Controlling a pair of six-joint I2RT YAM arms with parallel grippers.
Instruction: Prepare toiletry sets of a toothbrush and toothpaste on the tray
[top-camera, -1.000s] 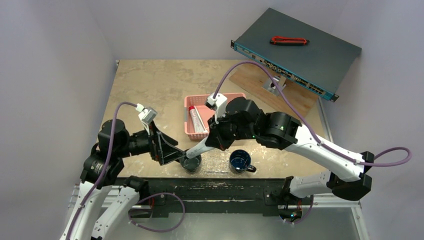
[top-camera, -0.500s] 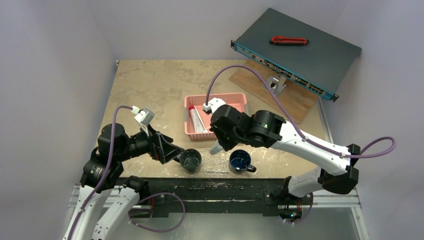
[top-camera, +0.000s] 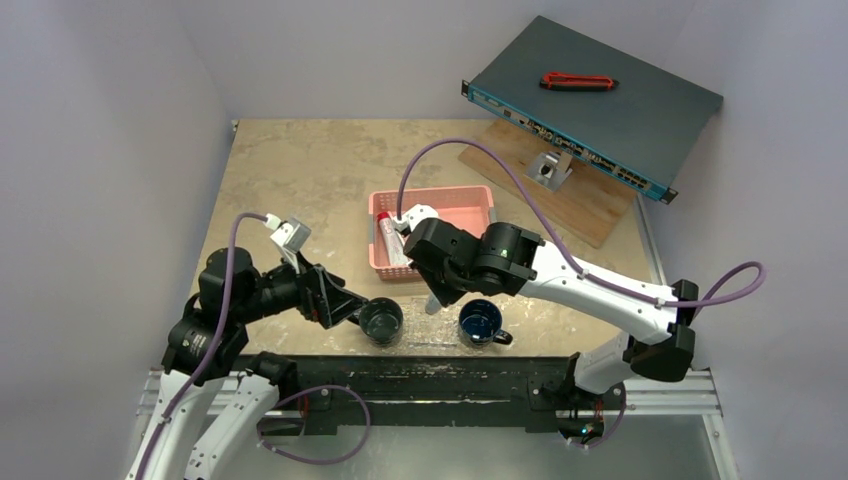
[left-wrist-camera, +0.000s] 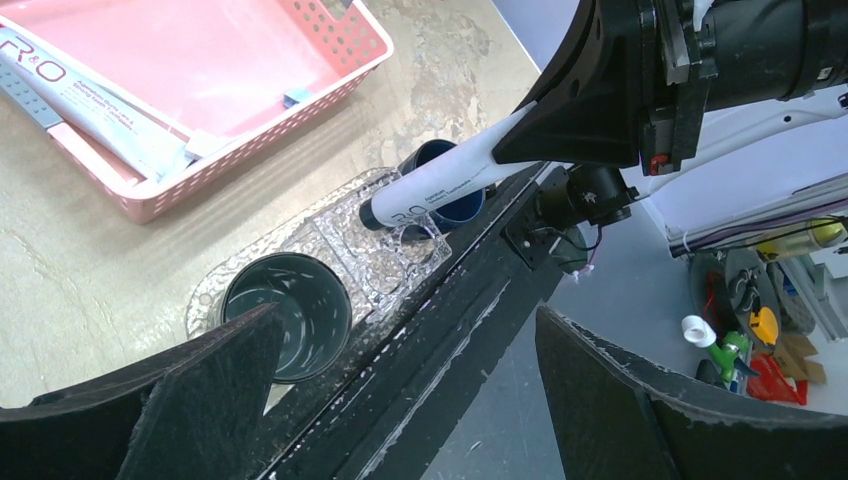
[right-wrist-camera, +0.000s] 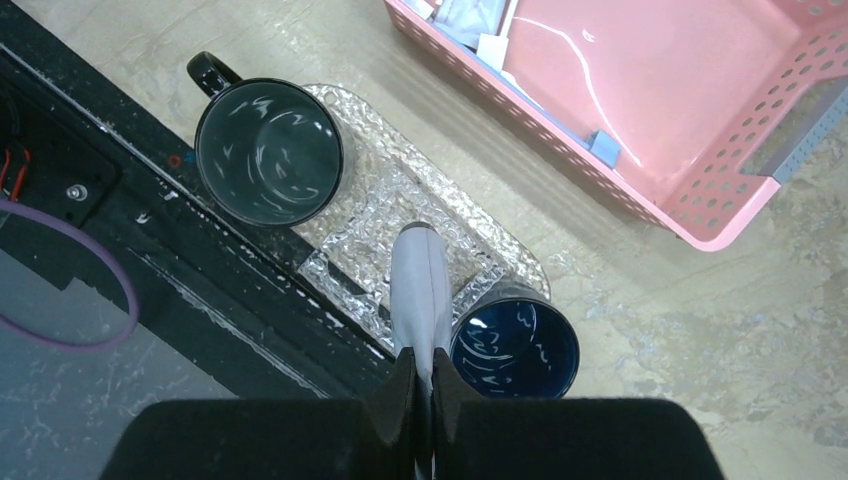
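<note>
the step in hand looks like delivery of the toothpaste. the right gripper is pinched tight on the flat tail of a white soft toothpaste tube. the tube hangs tilted, cap downward, over the clear knobbly plastic tray, between a dark green-grey mug and a deep blue mug, nearer the blue one. whether the cap touches the tray i cannot tell. both mugs look empty and no toothbrush shows on the tray, so the sets seem barely begun. the next move, as i judge it, calls for picking a spot, either the blue mug's mouth or the bare tray. then the cap must be lined up over it and lowered before the fingers part, since a soft tube let go at a slant could topple or slide on the glossy plastic. the left gripper stands spread wide with nothing in it, just beside the green-grey mug at the table's near edge. as for print, the held tube carries large letters near its cap that look like r, a mark, then o, with smaller lines too fine to read. a second pale toothpaste tube with a red cap, lying in the pink slotted plastic basket behind the tray, reads r&o in capitals.
</note>
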